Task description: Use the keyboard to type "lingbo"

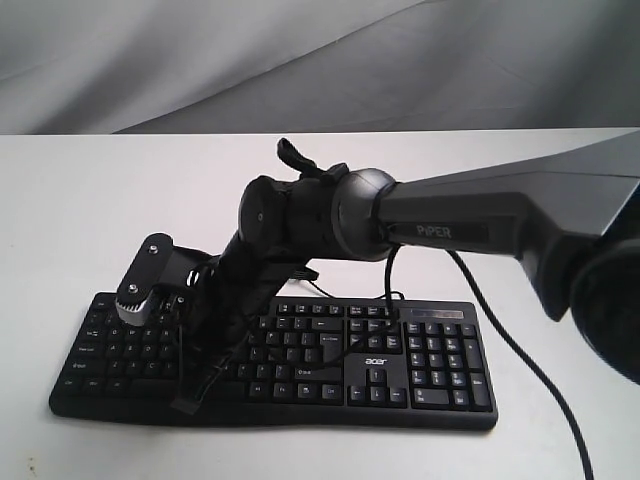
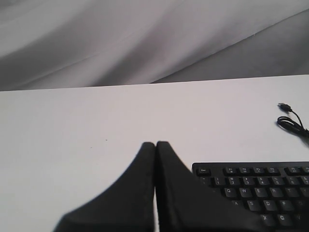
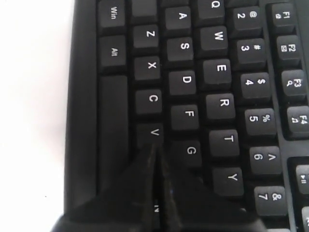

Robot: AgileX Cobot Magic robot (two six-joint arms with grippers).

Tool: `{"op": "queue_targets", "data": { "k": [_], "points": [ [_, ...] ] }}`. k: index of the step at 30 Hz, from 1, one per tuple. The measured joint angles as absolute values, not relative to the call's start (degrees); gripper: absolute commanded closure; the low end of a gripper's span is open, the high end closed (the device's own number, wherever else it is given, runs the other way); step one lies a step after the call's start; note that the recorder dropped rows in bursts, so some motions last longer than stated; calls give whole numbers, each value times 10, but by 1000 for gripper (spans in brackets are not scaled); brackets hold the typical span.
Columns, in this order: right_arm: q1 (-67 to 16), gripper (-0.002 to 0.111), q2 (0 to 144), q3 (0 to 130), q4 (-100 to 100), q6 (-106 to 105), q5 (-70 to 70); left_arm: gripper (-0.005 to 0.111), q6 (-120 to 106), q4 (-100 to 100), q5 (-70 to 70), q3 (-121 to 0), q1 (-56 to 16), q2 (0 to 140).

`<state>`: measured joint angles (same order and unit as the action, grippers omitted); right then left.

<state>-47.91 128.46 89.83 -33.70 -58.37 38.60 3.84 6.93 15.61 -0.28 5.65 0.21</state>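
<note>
Black wide plastic keyboard (image 1: 400, 360) lies lower centre on white table (image 1: 80, 200). Right pincer (image 3: 155, 151) fully closed, empty, tips at V key (image 3: 153, 131). Left pincer (image 2: 155, 145) closed, empty, near keyboard corner.

White table (image 1: 100, 200) before a creased grey cloth backdrop (image 1: 200, 60)

- Exterior view: from the keyboard's (image 1: 420, 370) front edge, slightly above, facing across the tabletop (image 1: 90, 200) toward the backdrop (image 1: 300, 60).
- Left wrist view: low and level, past the left claw (image 2: 155, 145), catching the keyboard's corner.
- Right wrist view: close above the same keyboard, looking steeply down past the right claw (image 3: 157, 151).
</note>
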Motion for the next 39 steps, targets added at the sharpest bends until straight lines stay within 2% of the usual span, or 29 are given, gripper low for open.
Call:
{"op": "queue_targets", "data": {
  "k": [7,15,39],
  "points": [
    [-464,108,1231,897,-252,-527,414,106,38,69,156,-3,57,2],
    [-422,108,1218,837,-243,-523,391,106,38,69,156,-3,57,2],
    [-422,108,1223,832,-269,-539,374,106,38,69,156,-3,57,2]
  ]
}}
